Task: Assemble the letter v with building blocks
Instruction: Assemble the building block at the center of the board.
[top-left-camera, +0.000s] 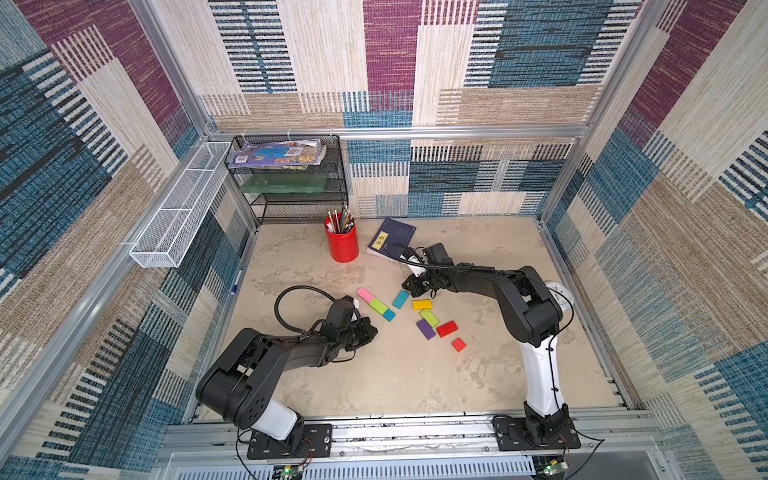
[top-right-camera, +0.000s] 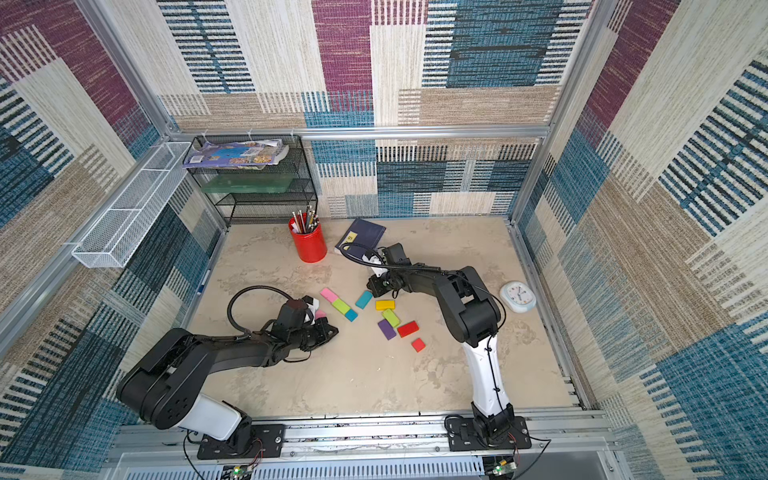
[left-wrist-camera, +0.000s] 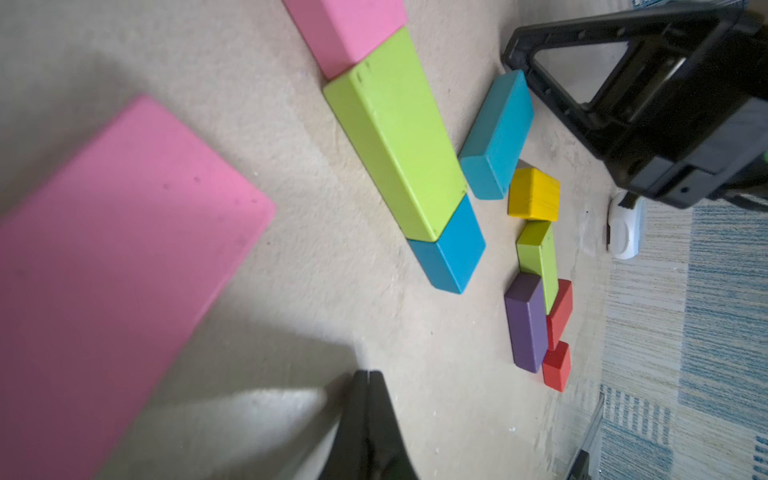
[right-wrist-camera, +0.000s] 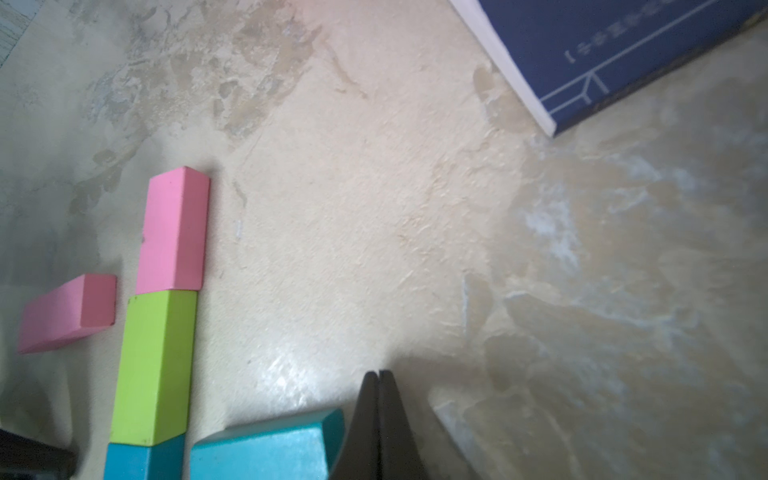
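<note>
I find both grippers empty. The left gripper (top-left-camera: 374, 332) sits low over the tabletop (top-left-camera: 395, 382), left of its middle. In the left wrist view its fingers (left-wrist-camera: 380, 407) are pressed together with nothing between them. The right gripper (top-left-camera: 409, 286) hangs toward the far edge, near the navy book (top-left-camera: 390, 239). The right wrist view shows its fingers (right-wrist-camera: 390, 407) likewise closed on nothing, with the tips just beside one end of the teal rectangle (right-wrist-camera: 266, 451).

The building blocks lie flat around the middle of the tabletop. Three form a straight diagonal row, end to end and touching. The pink row block (top-left-camera: 365, 295) lies nearest the far-left corner, followed by the lime row block (top-left-camera: 378, 306) and the teal square (top-left-camera: 389, 315). The teal rectangle lies apart from the row, just beside it on the right-edge side and angled the other way. A loose pink block (left-wrist-camera: 104, 270) lies on the row's left-edge side, next to the left gripper. That arm's wrist hides most of it in both top views.

Toward the right edge I note a tight cluster: the yellow block (top-left-camera: 422, 305), the second lime block (top-left-camera: 429, 318), the purple block (top-left-camera: 426, 329) and the red rectangle (top-left-camera: 447, 328). I cannot tell which of these touch. The red square (top-left-camera: 459, 344) lies apart from them, closest to the near edge.

Other items: a red pencil cup (top-left-camera: 341, 243) beside the book near the far edge, a clock (top-right-camera: 517, 296) near the right edge, and a black mesh rack (top-left-camera: 291, 183) at the far-left corner.
</note>
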